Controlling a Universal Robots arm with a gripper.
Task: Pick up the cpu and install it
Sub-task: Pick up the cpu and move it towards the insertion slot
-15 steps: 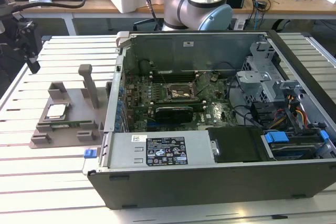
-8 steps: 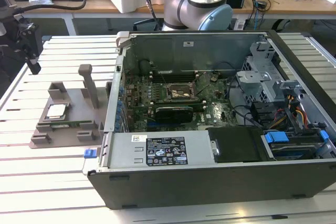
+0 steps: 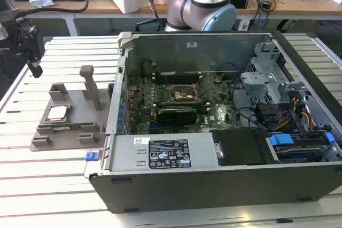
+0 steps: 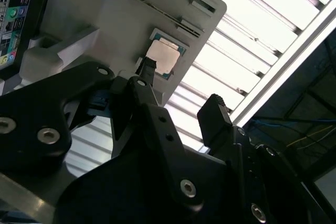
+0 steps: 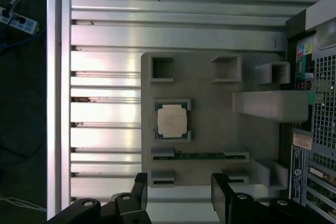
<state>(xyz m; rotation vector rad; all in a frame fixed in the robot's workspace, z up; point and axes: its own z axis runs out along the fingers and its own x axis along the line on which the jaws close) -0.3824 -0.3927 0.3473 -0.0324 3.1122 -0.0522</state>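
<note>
The end effector [image 5: 180, 182] is open. Its two black fingers [image 5: 220, 184] stand apart and hold nothing. In the exterior view it hangs in the air over the table [image 3: 53, 185], up high and off to one side of the cpu [image 5: 172, 119].

The cpu lies flat in a square pocket of a grey holder [image 5: 210, 108]. Nothing touches it. The holder sits on the table, just beside the open computer case [image 3: 214, 185].

I think the job right now is getting to the cpu. To do that well, the end effector should line up right over the middle of the chip, with one finger on each side. It should go straight down and squeeze the edges softly. The pocket walls sit close around the chip, so there is little room to miss.

The cpu is a small, flat square. Its top is shiny silver-grey metal with a thin darker rim. It looks hard and smooth, so it may slip.

The holder is dull grey plastic with blocky shapes. A thin green memory stick [image 5: 199, 156] lies in a slot near the cpu. The table is made of long shiny metal slats. Inside the case, a square socket [image 3: 184, 94] sits on a green board [image 3: 219, 116].
</note>
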